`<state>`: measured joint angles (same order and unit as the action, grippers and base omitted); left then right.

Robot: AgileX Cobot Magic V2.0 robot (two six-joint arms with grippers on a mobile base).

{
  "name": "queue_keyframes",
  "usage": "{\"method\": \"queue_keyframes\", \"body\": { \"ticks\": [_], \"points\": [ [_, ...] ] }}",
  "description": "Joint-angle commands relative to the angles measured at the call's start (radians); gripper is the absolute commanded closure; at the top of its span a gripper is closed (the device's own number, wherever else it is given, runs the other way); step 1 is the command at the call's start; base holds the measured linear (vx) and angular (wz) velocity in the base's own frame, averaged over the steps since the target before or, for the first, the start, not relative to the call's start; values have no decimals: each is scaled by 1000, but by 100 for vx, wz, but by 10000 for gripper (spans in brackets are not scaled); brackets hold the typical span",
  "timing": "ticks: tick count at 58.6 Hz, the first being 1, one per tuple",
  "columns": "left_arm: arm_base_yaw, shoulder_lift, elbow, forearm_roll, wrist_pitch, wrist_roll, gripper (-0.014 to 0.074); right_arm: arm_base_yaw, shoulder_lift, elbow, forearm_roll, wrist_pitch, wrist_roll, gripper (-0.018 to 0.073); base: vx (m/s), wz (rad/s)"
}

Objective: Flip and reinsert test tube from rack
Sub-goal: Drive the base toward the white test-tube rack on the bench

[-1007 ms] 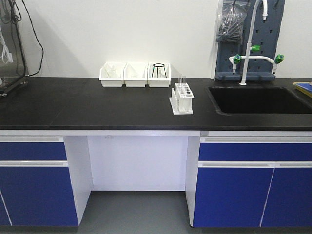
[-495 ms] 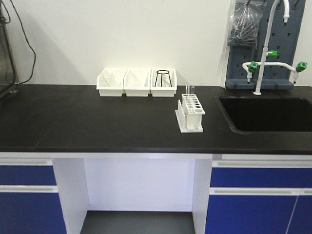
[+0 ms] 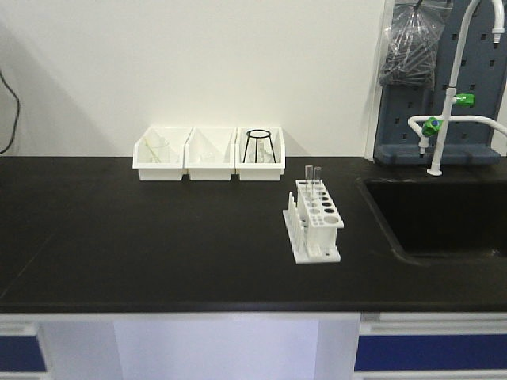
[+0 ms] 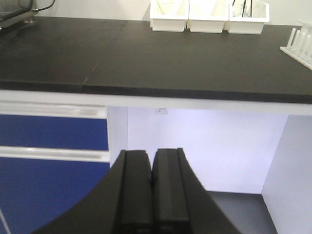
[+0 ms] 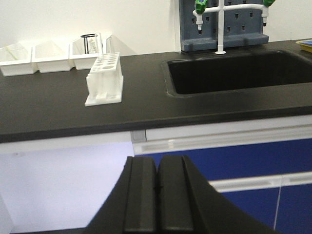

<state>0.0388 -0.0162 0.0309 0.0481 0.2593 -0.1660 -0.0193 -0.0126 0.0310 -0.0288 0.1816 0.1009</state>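
The small white rack (image 3: 314, 222) stands on the black counter (image 3: 158, 245), left of the sink. Two clear test tubes (image 3: 312, 179) stand upright in its far holes. The rack also shows in the right wrist view (image 5: 104, 79) and, at the right edge, in the left wrist view (image 4: 298, 45). My left gripper (image 4: 152, 155) is shut and empty, below the counter's front edge. My right gripper (image 5: 157, 163) is shut and empty, also below the counter edge. Neither gripper shows in the front view.
Three white open-front bins (image 3: 209, 153) stand at the back wall, the right one holding a black wire stand (image 3: 261, 144). A black sink (image 3: 444, 218) with a white faucet (image 3: 447, 87) lies right of the rack. Blue cabinets (image 4: 48, 141) are under the counter.
The front view has moved closer to the counter and shifted; the rack and bins appear larger and lower in frame. Nothing on the counter has moved.
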Motion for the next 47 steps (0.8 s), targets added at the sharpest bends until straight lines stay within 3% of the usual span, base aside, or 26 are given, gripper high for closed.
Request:
{"method": "queue_keyframes", "body": {
  "ticks": [1, 47],
  "points": [
    [-4, -11, 2, -5, -80, 0, 603, -6, -8, 1, -9, -79, -1, 571, 46, -6],
    [-4, -11, 2, -5, -80, 0, 603, -6, -8, 1, -9, -80, -1, 571, 42, -3]
  ]
}}
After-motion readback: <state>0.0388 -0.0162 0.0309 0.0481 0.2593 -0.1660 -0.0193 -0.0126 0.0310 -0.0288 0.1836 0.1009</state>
